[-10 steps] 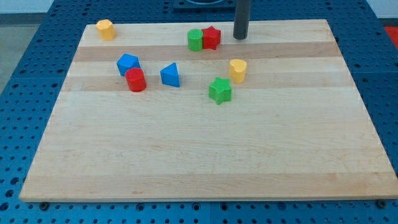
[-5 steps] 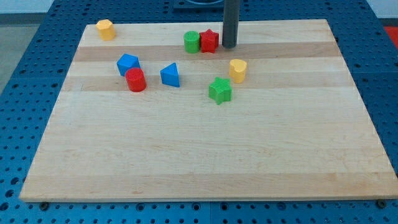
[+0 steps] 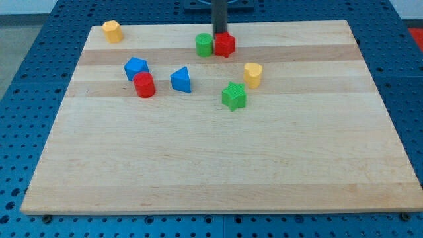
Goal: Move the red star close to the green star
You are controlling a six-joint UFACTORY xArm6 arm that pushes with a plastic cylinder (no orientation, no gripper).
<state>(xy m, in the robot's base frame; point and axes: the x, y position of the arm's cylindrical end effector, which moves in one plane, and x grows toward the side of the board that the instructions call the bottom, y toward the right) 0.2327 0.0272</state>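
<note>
The red star [image 3: 225, 45] sits near the view's top, touching a green cylinder [image 3: 204, 45] on its left. The green star [image 3: 233, 96] lies below it, nearer the middle of the wooden board [image 3: 211, 165], well apart from the red star. My tip [image 3: 219, 33] is right behind the red star, at its top edge, between it and the green cylinder.
A yellow block [image 3: 252, 74] sits up and right of the green star. A blue triangular block [image 3: 180, 79], a red cylinder [image 3: 144, 84] and a blue block [image 3: 135, 67] lie to the left. Another yellow block [image 3: 112, 30] is at the top left corner.
My tip moved left from the right of the red star to just behind it. The red star and green cylinder shifted slightly left, then the star edged back right.
</note>
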